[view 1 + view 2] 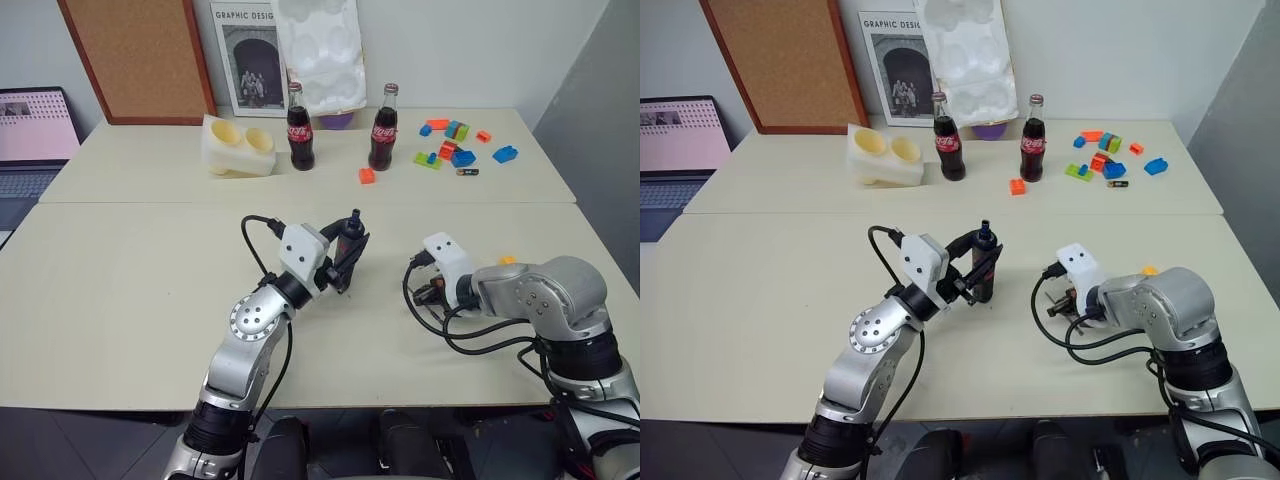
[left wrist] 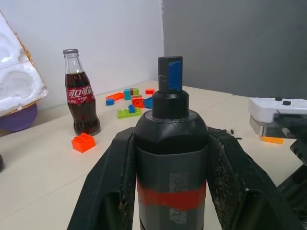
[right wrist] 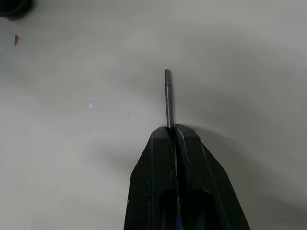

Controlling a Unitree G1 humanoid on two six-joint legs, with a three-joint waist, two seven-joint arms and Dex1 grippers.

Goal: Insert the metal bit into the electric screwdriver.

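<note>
My left gripper [image 1: 345, 262] is shut on the electric screwdriver [image 2: 170, 120] and holds it roughly upright above the middle of the near table. Its black body and red band sit between the fingers, and its dark blue tip [image 2: 170, 74] points up. In the right wrist view, my right gripper [image 3: 172, 130] is shut on the metal bit [image 3: 168, 96]. The thin grey rod sticks out past the fingertips, just over the bare tabletop. That gripper hangs low to the right of the screwdriver and apart from it.
On the far table stand two cola bottles [image 1: 300, 130] [image 1: 384, 130], a white foam block [image 1: 238, 147] and several loose toy bricks [image 1: 455, 145], with one orange brick [image 1: 366, 176] nearer. A laptop [image 1: 30, 140] sits far left. Black cables loop off both wrists.
</note>
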